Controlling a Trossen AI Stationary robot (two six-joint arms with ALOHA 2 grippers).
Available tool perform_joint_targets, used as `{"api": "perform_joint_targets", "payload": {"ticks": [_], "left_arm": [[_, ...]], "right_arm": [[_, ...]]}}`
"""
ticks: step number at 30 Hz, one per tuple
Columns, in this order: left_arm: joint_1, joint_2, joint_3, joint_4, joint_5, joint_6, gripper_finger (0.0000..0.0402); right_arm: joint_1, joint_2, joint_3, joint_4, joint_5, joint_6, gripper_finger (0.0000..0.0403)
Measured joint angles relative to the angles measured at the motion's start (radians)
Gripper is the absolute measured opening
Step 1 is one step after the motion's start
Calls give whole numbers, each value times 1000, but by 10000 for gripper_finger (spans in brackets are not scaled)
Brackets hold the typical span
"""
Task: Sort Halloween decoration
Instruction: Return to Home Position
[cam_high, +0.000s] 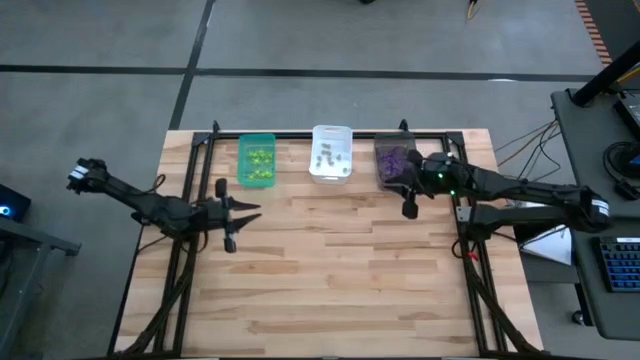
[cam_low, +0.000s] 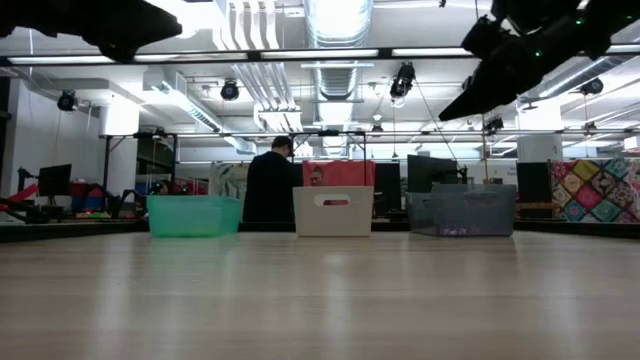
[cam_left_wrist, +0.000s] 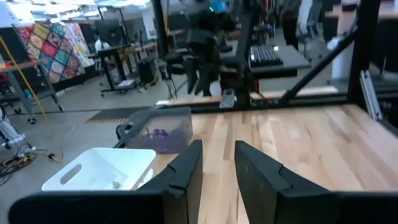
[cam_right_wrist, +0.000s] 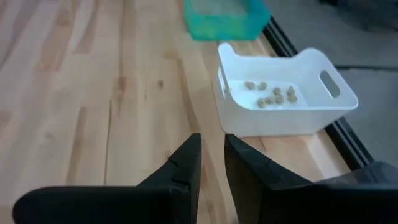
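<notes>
Our left gripper (cam_high: 243, 211) hovers over the table's (cam_high: 340, 290) left side, and our right gripper (cam_high: 408, 203) hangs beside the grey bin (cam_high: 392, 160). Each gripper's fingers are barely parted and hold nothing.

I see yellow-green spiky plastic trinkets (cam_high: 260, 158) in the teal-green rectangular plastic bin (cam_high: 241, 150), greyish beige trinkets (cam_right_wrist: 272, 98) in the white rectangular plastic bin (cam_right_wrist: 280, 121), and purple trinkets (cam_left_wrist: 159, 133) in the translucent dark grey rectangular bin (cam_left_wrist: 177, 124). The wooden plank tabletop (cam_high: 330, 280) is pale tan, streaked with grain.
</notes>
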Motion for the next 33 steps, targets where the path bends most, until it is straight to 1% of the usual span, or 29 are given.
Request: {"api": "perform_joint_targets", "payload": {"ticks": [7, 12, 21, 25, 33], "left_arm": [[0, -169, -81, 3, 0, 0, 77], [0, -264, -128, 4, 0, 0, 77], [0, -394, -221, 33, 0, -6, 77], [0, -449, -267, 68, 0, -8, 77], [0, -539, -296, 67, 1, 7, 77]], "right_arm": [[31, -100, -93, 63, 0, 27, 63], [47, -150, -127, 76, 0, 38, 63], [67, -224, -192, 140, 1, 45, 63], [67, -256, -243, 201, 0, 53, 63], [67, -335, -322, 233, 0, 60, 63]]}}
